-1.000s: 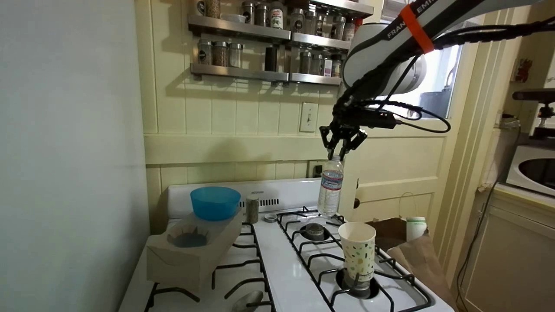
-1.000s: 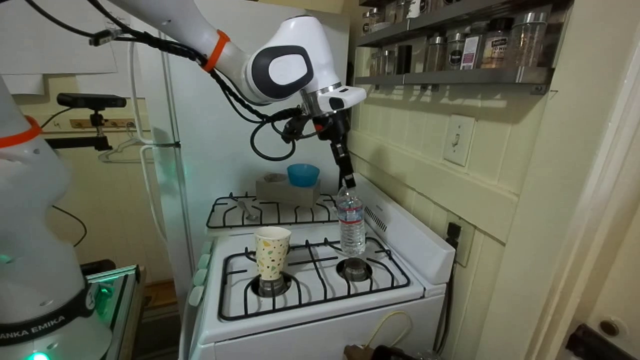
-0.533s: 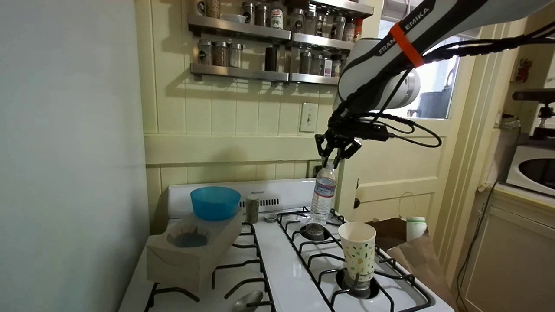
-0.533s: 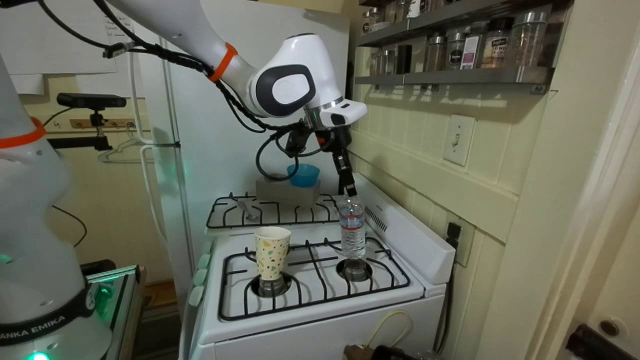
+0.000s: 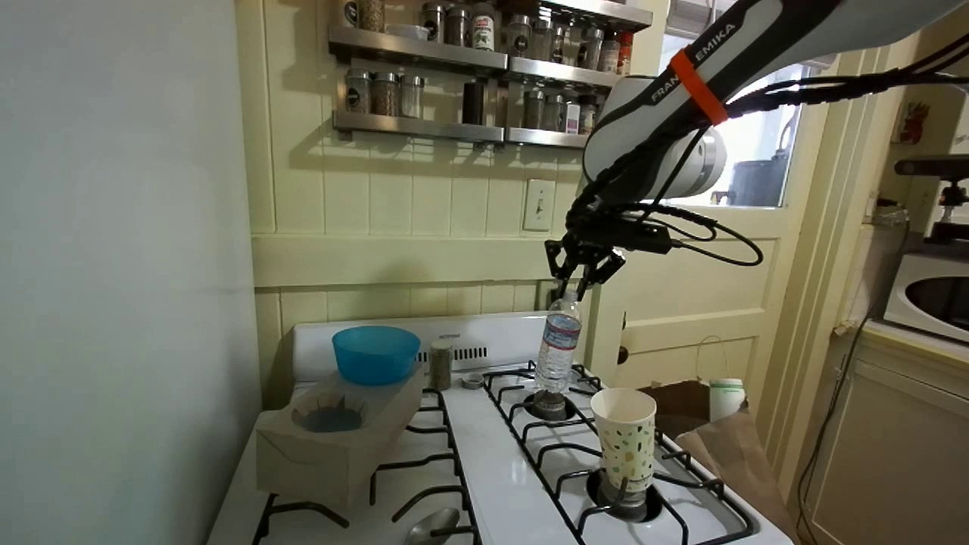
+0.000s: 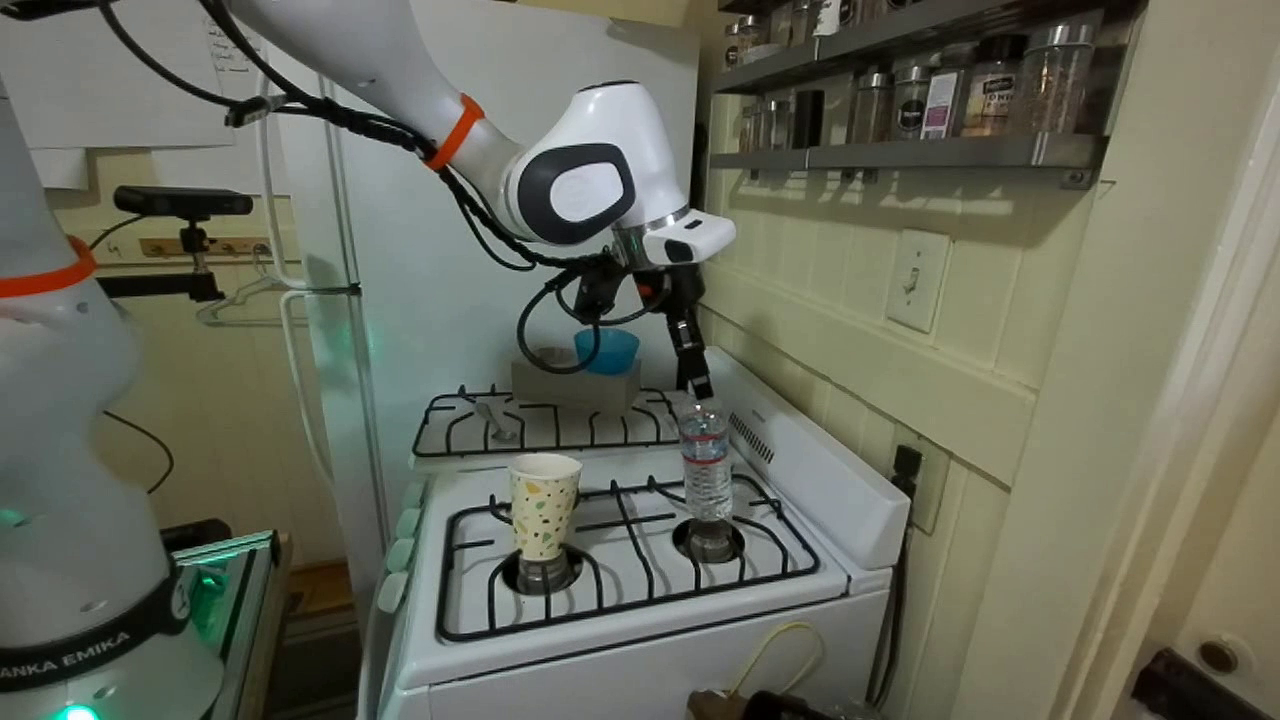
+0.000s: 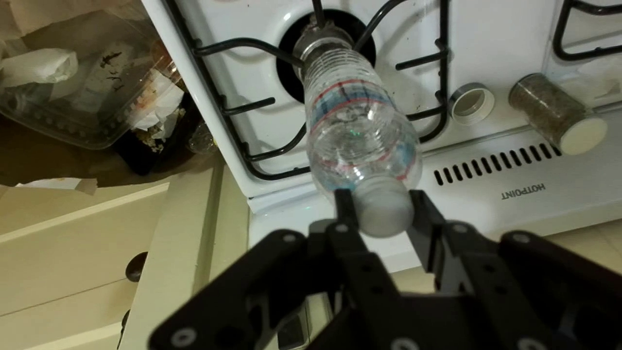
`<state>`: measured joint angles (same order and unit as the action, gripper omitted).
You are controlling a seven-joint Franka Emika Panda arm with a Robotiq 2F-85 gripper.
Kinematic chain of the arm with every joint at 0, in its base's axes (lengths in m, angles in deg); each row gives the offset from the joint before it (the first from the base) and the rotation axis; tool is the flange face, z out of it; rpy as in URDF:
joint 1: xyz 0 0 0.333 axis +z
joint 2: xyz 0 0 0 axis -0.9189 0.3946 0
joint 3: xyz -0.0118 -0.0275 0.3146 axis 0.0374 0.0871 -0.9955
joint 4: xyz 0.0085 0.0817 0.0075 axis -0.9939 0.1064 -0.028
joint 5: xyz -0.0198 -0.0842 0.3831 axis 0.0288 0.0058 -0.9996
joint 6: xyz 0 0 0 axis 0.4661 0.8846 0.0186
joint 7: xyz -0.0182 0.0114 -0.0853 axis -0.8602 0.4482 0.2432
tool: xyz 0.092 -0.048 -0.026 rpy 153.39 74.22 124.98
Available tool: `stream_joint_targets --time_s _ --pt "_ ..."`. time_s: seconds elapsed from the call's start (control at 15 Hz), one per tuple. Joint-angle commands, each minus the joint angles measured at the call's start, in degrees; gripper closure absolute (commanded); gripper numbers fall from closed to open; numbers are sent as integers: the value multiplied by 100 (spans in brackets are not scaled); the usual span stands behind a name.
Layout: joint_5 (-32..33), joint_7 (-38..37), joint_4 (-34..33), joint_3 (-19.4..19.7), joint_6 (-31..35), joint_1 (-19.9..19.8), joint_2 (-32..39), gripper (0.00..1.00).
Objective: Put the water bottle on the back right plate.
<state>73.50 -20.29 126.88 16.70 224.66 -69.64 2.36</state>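
The clear water bottle [image 5: 559, 344] has a red and blue label and a pale cap. It also shows in an exterior view [image 6: 707, 470] and in the wrist view [image 7: 362, 126]. My gripper [image 5: 569, 291] is shut on its cap from above, with a finger on each side, as the wrist view [image 7: 382, 201] shows. The bottle leans slightly. Its base is right over the back right plate [image 5: 549, 409], a black burner also seen in an exterior view [image 6: 712, 543]. I cannot tell whether the base touches the burner.
A patterned cup [image 5: 624, 443] stands on the front right burner. A blue bowl [image 5: 376, 356] sits on a pale box over the left grate. A spice jar [image 7: 556, 114] and a ring [image 7: 471, 103] lie near the stove's backguard [image 6: 810, 470]. Shelves [image 6: 950, 152] hang above.
My gripper has lowered the bottle and shifted it slightly toward the burner, so its base now meets the burner's outline in view. The movement is smaller over the last half second.
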Motion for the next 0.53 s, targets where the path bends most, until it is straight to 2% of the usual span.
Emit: stream_joint_targets --time_s 0.0,0.47 --pt "-226 146 -92 24 103 55 136 92" --pt "-380 258 -248 78 -1 68 430 92"
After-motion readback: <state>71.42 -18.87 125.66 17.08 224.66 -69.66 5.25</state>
